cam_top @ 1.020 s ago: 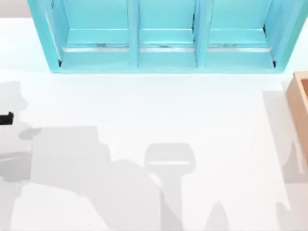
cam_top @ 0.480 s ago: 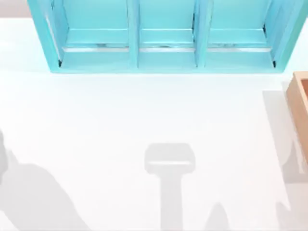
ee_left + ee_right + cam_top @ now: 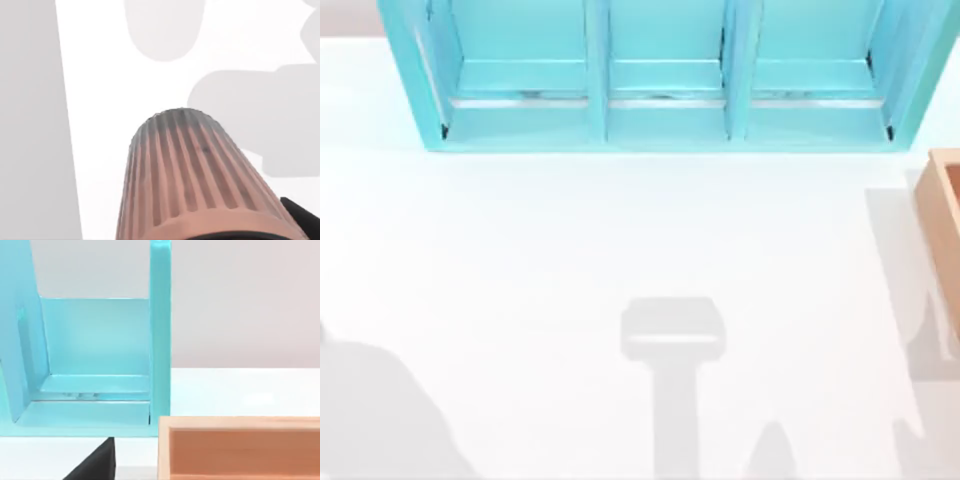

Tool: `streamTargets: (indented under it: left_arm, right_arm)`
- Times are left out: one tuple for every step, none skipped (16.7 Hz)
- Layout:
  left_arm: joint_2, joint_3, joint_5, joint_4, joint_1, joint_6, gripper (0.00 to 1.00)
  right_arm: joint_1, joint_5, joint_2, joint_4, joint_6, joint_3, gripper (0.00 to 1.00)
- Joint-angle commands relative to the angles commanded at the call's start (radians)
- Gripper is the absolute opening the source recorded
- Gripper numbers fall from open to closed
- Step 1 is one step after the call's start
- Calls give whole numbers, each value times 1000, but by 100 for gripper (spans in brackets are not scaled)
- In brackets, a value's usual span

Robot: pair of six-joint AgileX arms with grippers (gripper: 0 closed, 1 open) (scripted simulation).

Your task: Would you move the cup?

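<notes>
Gripping is what the left gripper appears to be doing, though only one black fingertip is in sight: in the left wrist view the cup [image 3: 200, 180] looms close below the camera, ribbed side facing up the picture and a dark part of the arm at its lower edge, so I judge it is held, but how far the fingers stand apart I cannot tell. A second ago a black piece of the left arm showed at the top view's left edge with a broad shadow spread over the table [image 3: 620, 230]; now that piece is gone and only a small shadow remains at the lower left corner, which suggests the arm has carried the cup off to the left. That would mean the lift is done and the carry is under way. Beneath the cup lies bare white table. The shelf [image 3: 660, 90] stands along the far edge, its three bays holding nothing, and the wooden box [image 3: 945, 215] sits at the right edge. My right arm stays parked near the box.
</notes>
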Motion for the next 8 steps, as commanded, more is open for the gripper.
streamTargets:
  left_arm:
    - [0, 0, 0, 0, 0, 0, 0]
    - [0, 0, 0, 0, 0, 0, 0]
    - [-4, -3, -2, 3, -4, 1, 0]
    - [-2, -6, -2, 6, -3, 1, 0]
    - [2, -19, -1, 20, -3, 2, 0]
    - [8, -38, -1, 43, -2, 4, 0]
    - [15, -61, -1, 77, -2, 6, 0]
    - [24, -88, -1, 118, 0, 7, 0]
  right_arm:
    - [0, 0, 0, 0, 0, 0, 100]
    - [0, 0, 0, 0, 0, 0, 100]
    - [0, 0, 0, 0, 0, 0, 100]
    - [0, 0, 0, 0, 0, 0, 100]
    - [0, 0, 0, 0, 0, 0, 100]
    - [0, 0, 0, 0, 0, 0, 100]
    - [0, 0, 0, 0, 0, 0, 100]
    - [0, 0, 0, 0, 0, 0, 100]
